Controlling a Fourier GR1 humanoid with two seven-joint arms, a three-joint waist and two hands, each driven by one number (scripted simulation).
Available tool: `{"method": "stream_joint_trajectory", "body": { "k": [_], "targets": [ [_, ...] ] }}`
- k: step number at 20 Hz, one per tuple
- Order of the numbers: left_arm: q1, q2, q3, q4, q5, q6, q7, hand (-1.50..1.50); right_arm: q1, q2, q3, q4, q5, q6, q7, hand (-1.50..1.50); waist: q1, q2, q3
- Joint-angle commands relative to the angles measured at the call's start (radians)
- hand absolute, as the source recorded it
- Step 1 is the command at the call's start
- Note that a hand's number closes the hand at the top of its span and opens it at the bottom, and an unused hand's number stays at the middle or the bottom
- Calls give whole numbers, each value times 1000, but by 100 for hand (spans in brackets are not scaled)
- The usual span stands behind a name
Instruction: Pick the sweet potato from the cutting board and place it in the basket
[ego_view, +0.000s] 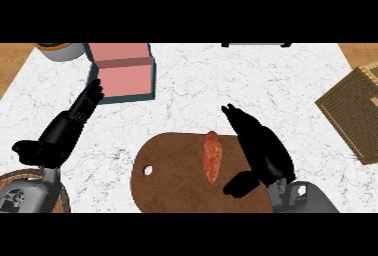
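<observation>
Observe the right hand (260, 150): fingers straight and extended toward 11 o'clock, thumb spread, holding nothing, positioned just beside the sweet potato (212, 157). This elongated orange tuber lies on the round brown wooden cutting board (170, 175). The woven basket (354, 107) sits at 3 o'clock. Your left hand (66, 127), fingers straight, hovers at 9 o'clock above the marble counter (236, 80).

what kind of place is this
Most likely a kitchen counter: a white marble-patterned countertop holds a round brown wooden cutting board with an orange sweet potato on it, and a woven wicker basket sits at the right.
</observation>
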Motion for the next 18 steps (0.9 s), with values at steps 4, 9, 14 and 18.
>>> {"method": "stream_joint_trajectory", "body": {
  "k": [4,9,14,18],
  "targets": [
    [-10,1,74,-20,3,-69,32,0,48,74,-6,79,91,-56,-129,-150,1,0,0],
    [28,-66,36,-68,-58,-41,47,0,-28,158,-44,63,79,22,-77,-150,3,-1,0],
    [-20,-96,71,29,-103,-59,11,0,89,146,-8,-27,150,59,-60,-150,-3,-1,0],
    [-54,-111,85,42,-100,-74,24,0,4,196,-33,13,180,110,-18,-150,-2,0,0]
  ]
}}
